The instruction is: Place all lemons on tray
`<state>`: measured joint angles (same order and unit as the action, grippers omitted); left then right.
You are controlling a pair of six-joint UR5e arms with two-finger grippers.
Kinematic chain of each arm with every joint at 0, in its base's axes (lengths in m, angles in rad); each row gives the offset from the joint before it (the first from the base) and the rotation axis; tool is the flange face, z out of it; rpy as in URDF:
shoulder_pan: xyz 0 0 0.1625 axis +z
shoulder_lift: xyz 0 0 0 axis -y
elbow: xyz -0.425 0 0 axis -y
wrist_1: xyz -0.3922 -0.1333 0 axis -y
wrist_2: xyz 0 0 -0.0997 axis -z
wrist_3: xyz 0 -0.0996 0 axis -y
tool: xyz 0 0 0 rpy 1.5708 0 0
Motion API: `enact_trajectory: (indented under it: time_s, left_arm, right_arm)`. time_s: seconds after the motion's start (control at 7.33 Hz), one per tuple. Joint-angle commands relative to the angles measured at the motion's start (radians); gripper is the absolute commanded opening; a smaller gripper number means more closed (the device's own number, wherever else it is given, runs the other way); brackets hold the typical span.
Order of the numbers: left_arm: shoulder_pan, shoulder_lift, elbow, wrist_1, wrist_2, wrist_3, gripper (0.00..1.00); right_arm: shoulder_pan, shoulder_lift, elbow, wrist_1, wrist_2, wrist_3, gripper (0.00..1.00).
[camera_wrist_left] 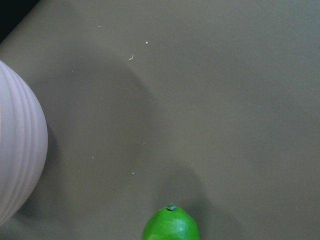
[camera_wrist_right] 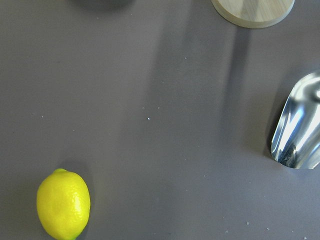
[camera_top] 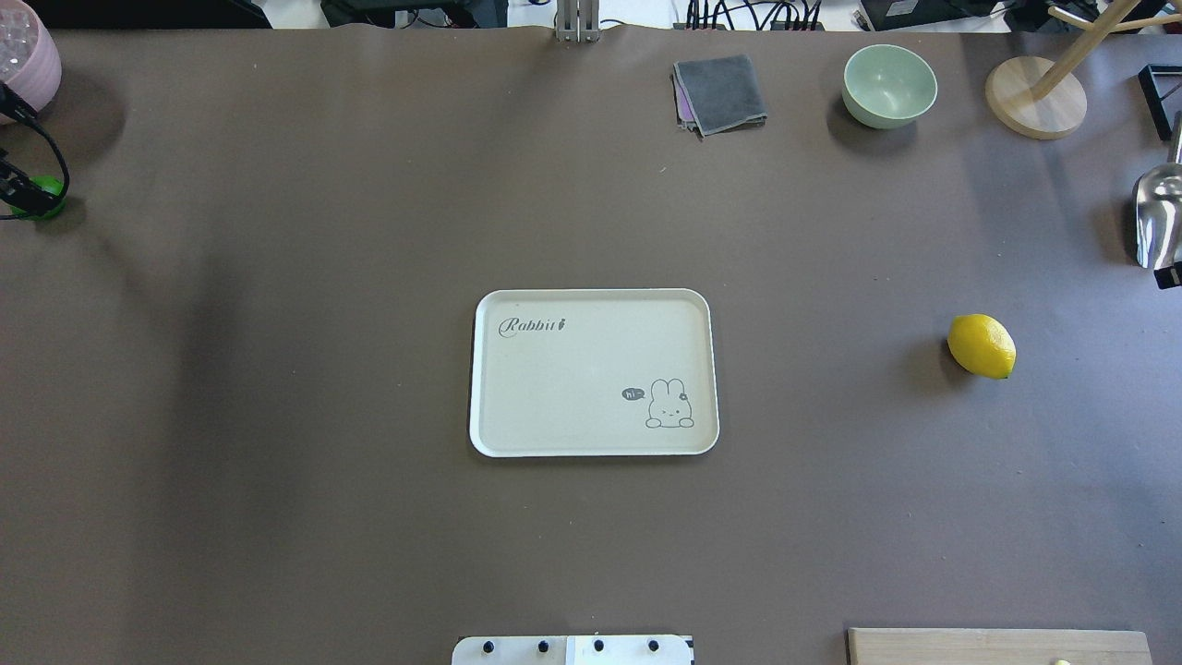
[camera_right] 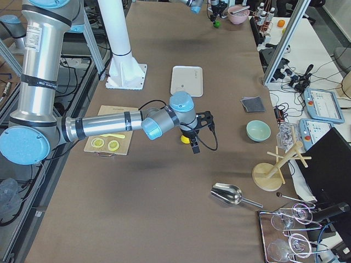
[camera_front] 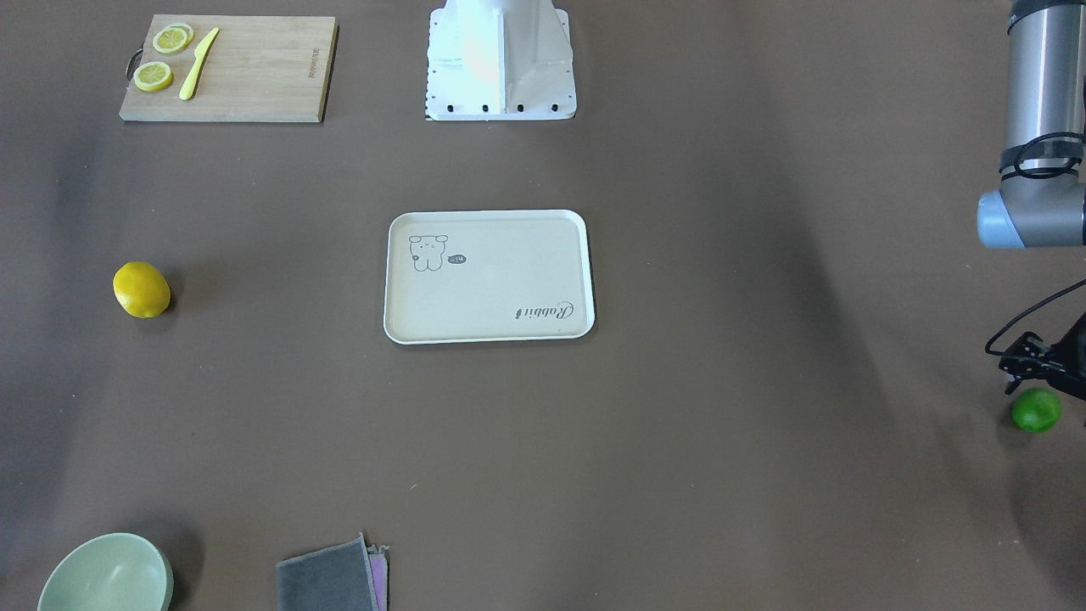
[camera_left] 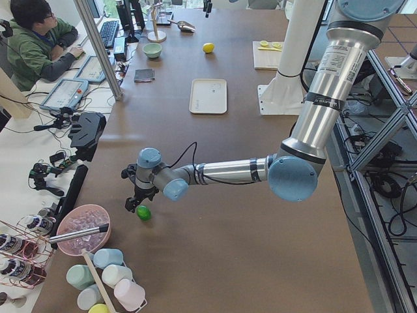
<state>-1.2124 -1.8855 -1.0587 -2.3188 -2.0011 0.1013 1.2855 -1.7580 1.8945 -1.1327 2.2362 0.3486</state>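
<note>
The yellow lemon (camera_front: 142, 289) lies on the brown table, far from the tray on the robot's right; it also shows in the overhead view (camera_top: 982, 345) and the right wrist view (camera_wrist_right: 63, 204). The green lemon (camera_front: 1036, 410) lies near the table's far left end (camera_top: 42, 196). The cream tray (camera_top: 591, 369) sits mid-table with nothing on it. My left gripper (camera_front: 1022, 373) hovers just above and beside the green lemon (camera_wrist_left: 171, 226); it is open. My right gripper (camera_right: 192, 143) hangs by the yellow lemon; it is open.
A cutting board (camera_front: 229, 68) holds lemon slices and a yellow knife. A pink bowl (camera_wrist_left: 20, 150) stands close to the green lemon. A green bowl (camera_top: 888, 85), grey cloth (camera_top: 720, 92), metal scoop (camera_top: 1159, 212) and wooden stand (camera_top: 1034, 97) line the far side.
</note>
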Motion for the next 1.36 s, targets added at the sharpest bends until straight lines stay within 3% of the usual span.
enact_trajectory:
  time_s: [0.0,0.82,0.95,1.23]
  left_arm:
    - [0.004,-0.004,0.034,-0.008,0.027,0.000,0.97]
    - [0.031,-0.004,0.048,-0.010,0.028,0.000,0.97]
    - [0.034,-0.004,0.055,-0.010,0.028,0.000,0.81]
    - [0.039,-0.007,0.059,-0.010,0.028,0.000,0.21]
  right_arm:
    - [-0.005,0.002,0.000,0.001,-0.001,0.000,1.00]
    - [-0.005,0.002,0.000,0.001,-0.001,0.000,1.00]
    - [-0.005,0.002,0.000,0.001,-0.001,0.000,1.00]
    - [-0.005,0.002,0.001,0.001,-0.001,0.000,1.00]
